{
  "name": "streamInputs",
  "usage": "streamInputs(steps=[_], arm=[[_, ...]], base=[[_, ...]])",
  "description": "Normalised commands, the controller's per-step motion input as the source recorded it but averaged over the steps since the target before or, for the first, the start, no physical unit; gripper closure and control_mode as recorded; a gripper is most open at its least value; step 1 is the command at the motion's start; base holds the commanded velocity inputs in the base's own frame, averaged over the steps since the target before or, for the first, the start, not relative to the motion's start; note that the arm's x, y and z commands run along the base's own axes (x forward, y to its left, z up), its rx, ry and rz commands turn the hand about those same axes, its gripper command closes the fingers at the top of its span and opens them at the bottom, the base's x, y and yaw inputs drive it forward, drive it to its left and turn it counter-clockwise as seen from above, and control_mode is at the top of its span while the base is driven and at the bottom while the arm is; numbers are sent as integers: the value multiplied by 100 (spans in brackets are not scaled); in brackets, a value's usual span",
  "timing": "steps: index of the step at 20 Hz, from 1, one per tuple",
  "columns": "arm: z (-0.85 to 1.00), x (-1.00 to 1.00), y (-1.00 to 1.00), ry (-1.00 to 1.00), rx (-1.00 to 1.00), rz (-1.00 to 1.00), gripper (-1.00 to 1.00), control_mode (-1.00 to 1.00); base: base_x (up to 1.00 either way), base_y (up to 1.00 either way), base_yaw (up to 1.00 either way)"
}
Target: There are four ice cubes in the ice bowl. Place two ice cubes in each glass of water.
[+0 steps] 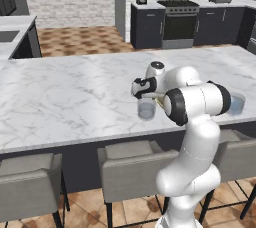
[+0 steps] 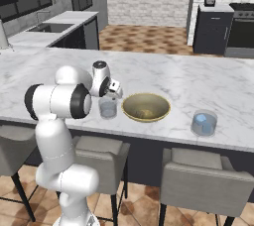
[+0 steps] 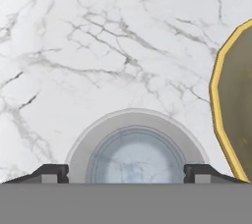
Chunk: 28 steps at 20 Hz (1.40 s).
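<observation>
I had the gripper [image 3: 126, 173] hanging straight over the nearer glass [image 3: 135, 152], jaws spread wide with a fingertip showing at either side of the rim and nothing between them. Directly below the fingers I looked down into the water, where I could make out a pale, faintly mottled patch; I judged it to be the marble counter seen through the clear bottom, with no ice in the glass. In the right base view the hand [image 2: 113, 87] sat just above that glass [image 2: 107, 106].

The ice bowl [image 2: 146, 107] lay just beside the hand, on its right in the hand view, its yellow rim [image 3: 216, 98] close to the glass. Its olive inside looked bare to me, with no cubes that I could pick out. The second glass [image 2: 204, 123] stood well apart, beyond the bowl from the gripper, with a light-blue lump in it.

To do this step well, I reckoned the thing was to lift straight up before swinging anywhere, keeping the open fingers clear of the rim so the glass was not tipped, and then to check the count in each glass from above
</observation>
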Motion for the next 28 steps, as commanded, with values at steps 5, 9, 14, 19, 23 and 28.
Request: streamInputs(steps=[5, 9, 14, 19, 23, 28], arm=[[3, 3, 0, -1, 1, 0, -100, -100], [28, -2, 0, -6, 3, -1, -100, -100], [32, -24, -11, -4, 1, -8, -100, -100], [19, -46, -32, 0, 0, -19, -100, -100], [35, -46, -41, 0, 1, -18, -100, -100], [32, -43, -49, 4, 7, -9, -100, -100]], base=[[0, 0, 0], [0, 0, 0], [0, 0, 0], [0, 0, 0], [0, 0, 0], [0, 0, 0]])
